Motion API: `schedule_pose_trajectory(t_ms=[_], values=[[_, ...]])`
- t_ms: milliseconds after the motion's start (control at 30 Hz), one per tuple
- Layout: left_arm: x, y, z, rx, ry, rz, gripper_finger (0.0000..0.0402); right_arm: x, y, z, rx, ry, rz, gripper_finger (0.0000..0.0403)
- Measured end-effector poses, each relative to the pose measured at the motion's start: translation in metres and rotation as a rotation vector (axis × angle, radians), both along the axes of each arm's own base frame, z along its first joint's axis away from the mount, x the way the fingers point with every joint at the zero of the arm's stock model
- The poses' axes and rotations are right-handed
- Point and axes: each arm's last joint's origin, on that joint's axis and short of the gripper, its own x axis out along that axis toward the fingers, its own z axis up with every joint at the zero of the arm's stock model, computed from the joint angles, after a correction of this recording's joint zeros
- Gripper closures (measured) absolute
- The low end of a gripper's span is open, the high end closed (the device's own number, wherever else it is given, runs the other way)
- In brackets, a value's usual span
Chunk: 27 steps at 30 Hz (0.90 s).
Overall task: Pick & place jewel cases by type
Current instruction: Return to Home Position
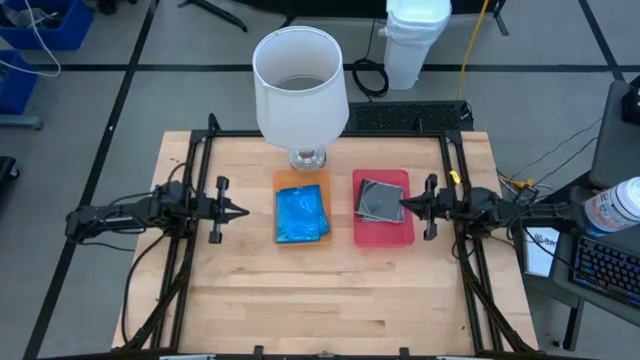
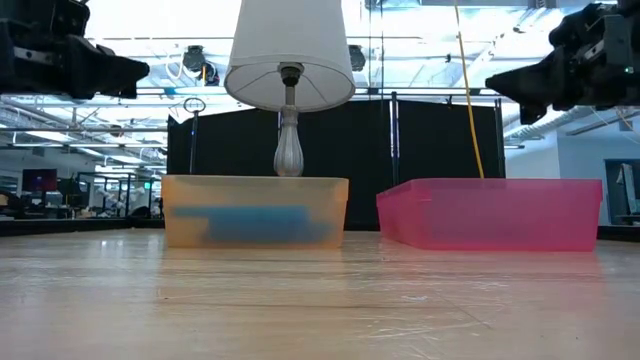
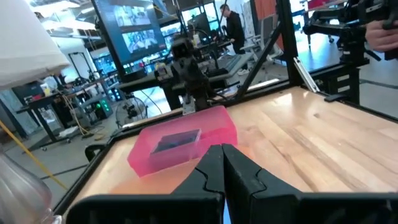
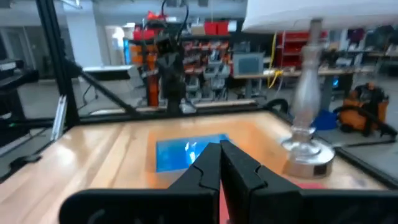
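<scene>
Bright blue jewel cases [image 1: 302, 214] lie stacked flat in the orange tray [image 1: 284, 180]; through the tray's wall they show as a blue band [image 2: 245, 222]. Dark grey cases [image 1: 380, 199] with a silvery disc lie in the red tray [image 1: 384, 232], also seen as dark cases [image 3: 176, 141] from the left wrist. My left gripper [image 1: 243, 211] hovers shut above the table, left of the orange tray. My right gripper [image 1: 405, 206] hovers shut over the red tray's right part, by the grey cases. Both hold nothing.
A white-shaded lamp [image 1: 299, 88] stands on its glass base [image 1: 308, 158] just behind the orange tray. Black frame rails [image 1: 190, 190] run along both table sides. Bare wood [image 1: 320, 300] spreads across the near half of the table.
</scene>
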Motion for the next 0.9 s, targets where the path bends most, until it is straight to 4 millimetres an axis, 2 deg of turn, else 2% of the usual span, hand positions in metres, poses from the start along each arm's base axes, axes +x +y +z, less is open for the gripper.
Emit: schedule_pose_trajectory(t_ms=[400,533,900], values=[[0.0,0.0,-0.014,0.031,0.096,-0.002,0.0401,-0.003,-0.007,-0.001,-0.021,-0.002,-0.01,0.0403],[0.003,0.002,-0.025,0.058,0.086,0.033,0.04,-0.003,-0.007,-0.001,-0.081,0.0,-0.018,0.0403],[0.003,0.006,-0.028,0.023,0.106,0.12,0.0381,-0.003,-0.007,0.005,-0.23,-0.044,-0.035,0.0403]])
